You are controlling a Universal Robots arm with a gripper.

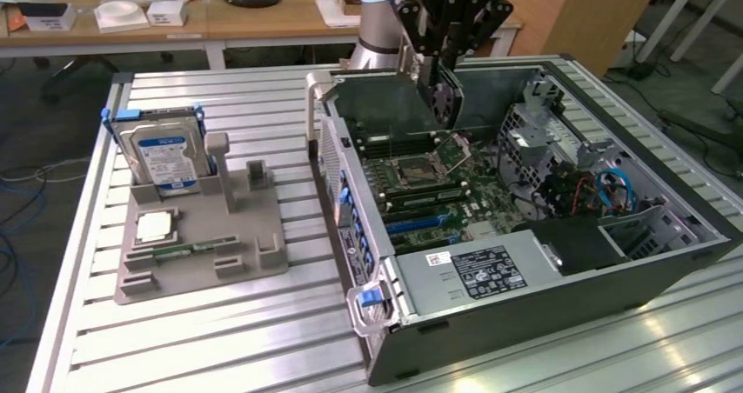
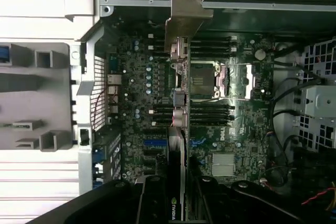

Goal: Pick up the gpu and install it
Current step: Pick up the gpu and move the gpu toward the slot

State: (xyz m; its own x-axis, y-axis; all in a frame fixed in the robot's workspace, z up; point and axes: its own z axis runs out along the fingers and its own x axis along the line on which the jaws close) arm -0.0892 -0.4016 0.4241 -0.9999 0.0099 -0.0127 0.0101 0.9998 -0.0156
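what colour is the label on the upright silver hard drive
Blue and white label on the silver hard drive; exterior view shows it best.

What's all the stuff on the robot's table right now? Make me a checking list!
Surface: slatted metal table, carrying an open computer case and a grey parts holder.
Job's things: gpu held on edge over the motherboard inside the case, not seated.
Clutter: hard drive standing in the holder; processor chip and memory stick lying on it.
Grippers: gripper shut on the gpu.
Cables: blue and red cables inside the case.
Surroundings: wooden desk with small boxes behind the table.
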